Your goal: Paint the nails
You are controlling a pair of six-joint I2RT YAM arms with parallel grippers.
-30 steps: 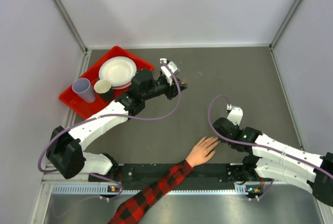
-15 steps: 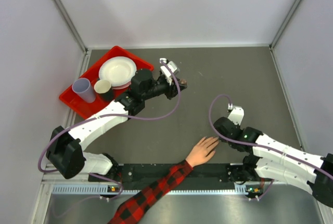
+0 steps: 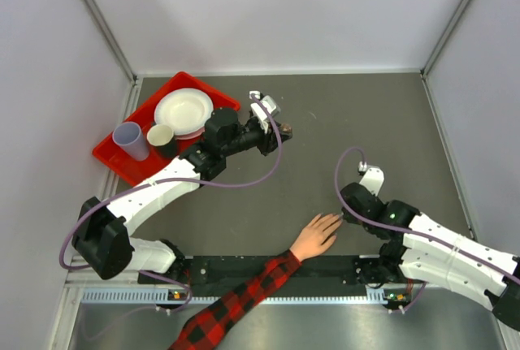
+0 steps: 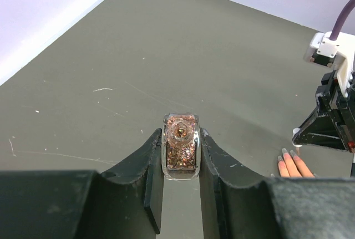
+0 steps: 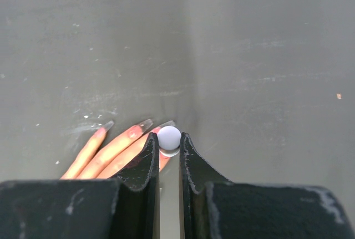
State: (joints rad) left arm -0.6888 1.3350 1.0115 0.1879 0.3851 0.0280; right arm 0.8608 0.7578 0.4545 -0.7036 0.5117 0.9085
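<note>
At the near edge of the table [image 3: 366,114] the hand [image 3: 315,236] lies flat with its fingers spread. The right pincer [image 5: 168,146] is clamped on a small white round knob [image 5: 169,137], which I'm guessing is the cap end of the polish brush, parked right over the fingertips and the nails [image 5: 145,125]. So imo this is the actual painting step. The brush tip is hidden under the knob, so no idea if it touches a nail yet. Next move probably needs a small, gentle drop and a short stroke along one nail, keeping off the skin. Farther back and to the left, the left pincer [image 4: 181,139] squeezes the open bottle [image 4: 180,156], full of coppery glitter polish. At the far left, a red tray [image 3: 110,155] carries a white plate [image 3: 184,110], a lilac cup [image 3: 130,139] and a cream cup [image 3: 161,136]; can't tell what's in the cups.
</note>
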